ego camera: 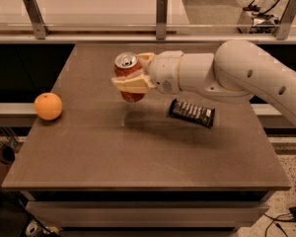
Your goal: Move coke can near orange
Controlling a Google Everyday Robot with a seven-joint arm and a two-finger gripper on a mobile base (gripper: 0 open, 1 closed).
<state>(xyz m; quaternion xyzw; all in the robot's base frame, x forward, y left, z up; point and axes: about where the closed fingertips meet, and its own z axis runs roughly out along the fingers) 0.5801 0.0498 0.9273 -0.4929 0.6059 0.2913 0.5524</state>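
**While the can hangs in the air, the orange sits far left**

As we look across the brown counter (138, 152), we find the hand (130, 74) above its middle, closed around the red coke can (124, 68). One pale finger (128, 84) crosses the front and hides any logo. We see the silver top and its tab tipped towards us, and the can is held clear of the surface with its shadow beneath. The orange (48, 106) rests near the left edge, well apart from the can. Just right of the hand, under the white arm (237, 73), lies a dark candy bar wrapper (191, 113), and we cannot read its pale lettering.
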